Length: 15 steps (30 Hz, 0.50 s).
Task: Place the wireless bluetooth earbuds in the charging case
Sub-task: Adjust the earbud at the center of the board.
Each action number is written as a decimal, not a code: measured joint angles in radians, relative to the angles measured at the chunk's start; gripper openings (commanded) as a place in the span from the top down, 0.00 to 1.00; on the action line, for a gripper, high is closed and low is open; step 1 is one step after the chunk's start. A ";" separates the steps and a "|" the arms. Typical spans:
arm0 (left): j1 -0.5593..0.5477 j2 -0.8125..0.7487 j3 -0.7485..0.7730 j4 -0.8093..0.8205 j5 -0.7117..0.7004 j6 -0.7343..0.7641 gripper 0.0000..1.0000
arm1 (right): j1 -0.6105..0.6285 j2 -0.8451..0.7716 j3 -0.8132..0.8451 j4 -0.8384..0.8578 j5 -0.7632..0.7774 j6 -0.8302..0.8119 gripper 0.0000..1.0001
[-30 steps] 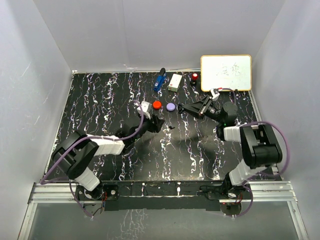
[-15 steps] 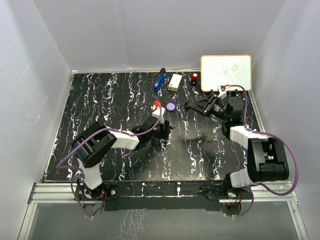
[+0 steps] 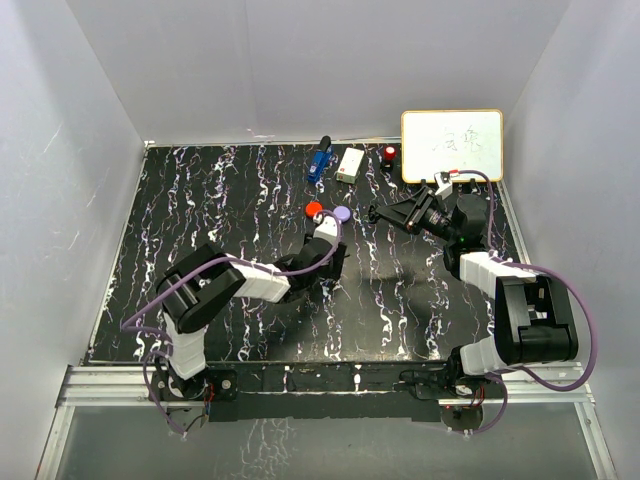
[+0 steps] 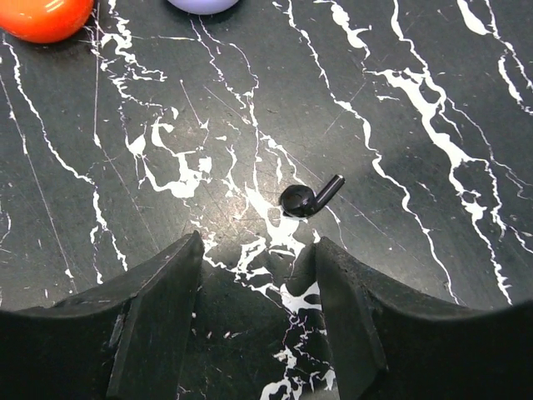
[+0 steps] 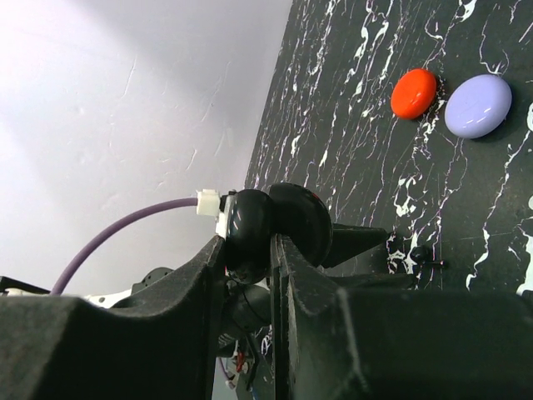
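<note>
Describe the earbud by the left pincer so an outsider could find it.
On the black white-veined table, look just ahead of the open left pincer, short of the orange round case and lavender round case. The tiny glossy black stemmed earbud lies there, far smaller than either case.

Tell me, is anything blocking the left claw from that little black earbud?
Nothing visible does. The black earbud lies on the bare table just ahead of the open left gripper. The orange case and lavender case sit well beyond it.

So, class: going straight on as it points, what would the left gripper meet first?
Most likely the black earbud, lying just ahead of the open left gripper; depth is uncertain.
</note>
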 measured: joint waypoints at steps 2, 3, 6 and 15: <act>-0.013 0.011 0.006 0.009 -0.034 0.019 0.44 | 0.000 0.000 0.000 0.005 -0.002 0.003 1.00; -0.018 0.016 0.008 0.011 -0.048 0.028 0.44 | -0.001 0.000 0.000 0.008 -0.003 0.006 1.00; -0.034 0.029 0.015 0.018 -0.092 0.047 0.44 | -0.005 0.000 -0.006 0.029 -0.007 0.019 1.00; -0.040 0.063 0.024 0.072 -0.162 0.070 0.43 | -0.011 0.016 -0.019 0.067 -0.023 0.044 1.00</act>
